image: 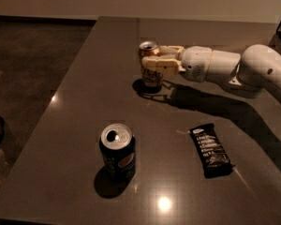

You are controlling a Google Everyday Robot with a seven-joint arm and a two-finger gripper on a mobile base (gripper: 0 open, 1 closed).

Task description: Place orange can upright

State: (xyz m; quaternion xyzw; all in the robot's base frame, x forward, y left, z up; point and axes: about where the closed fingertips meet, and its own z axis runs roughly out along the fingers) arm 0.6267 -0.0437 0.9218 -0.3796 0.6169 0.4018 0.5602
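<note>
The orange can (151, 78) stands upright on the dark grey table (75, 107), at the middle back, with its silver top up. My gripper (152, 63) reaches in from the right at the end of the white arm (225, 69). Its pale fingers (160, 64) are open around the can's upper half. The can's base rests on the table, with its shadow under it.
A dark blue Pepsi can (117, 151) stands upright near the front of the table. A black snack bar (210, 150) lies flat at the front right. The table's left edge drops to a dark floor (28, 69).
</note>
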